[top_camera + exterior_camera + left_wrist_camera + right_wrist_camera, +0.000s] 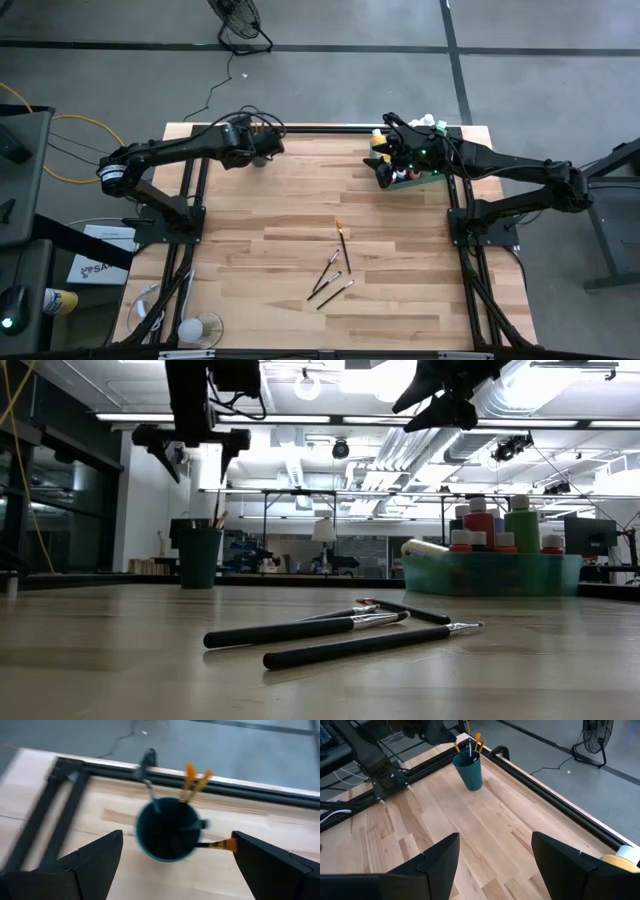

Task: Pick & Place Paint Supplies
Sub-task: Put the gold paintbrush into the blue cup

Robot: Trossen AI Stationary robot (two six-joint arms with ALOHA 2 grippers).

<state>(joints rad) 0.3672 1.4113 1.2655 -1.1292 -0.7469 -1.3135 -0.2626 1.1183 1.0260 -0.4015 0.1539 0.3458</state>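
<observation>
High view shows table (pixel 250 250) with green tray (pixel 432 180) of paint bottles (pixel 480 520) at far right edge, dark cup (pixel 470 770) far left. Left pincer (pixel 170 865) wide above cup, empty; right pincer (pixel 495 855) parted, empty, by tray. Risks: nudging cup over, rolling loose paintbrushes (pixel 333 272). Lie mid-table near front, long axes mostly diagonal, tips toward far right.

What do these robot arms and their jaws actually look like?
Both arms are black and jointed, built of slim tube-like links. The left arm has a pale grey collar at its elbow joint, with black cables looping near its wrist. The right arm shows small green lights near its wrist. Each ends in two flat, wedge-shaped matte black jaws.
</observation>
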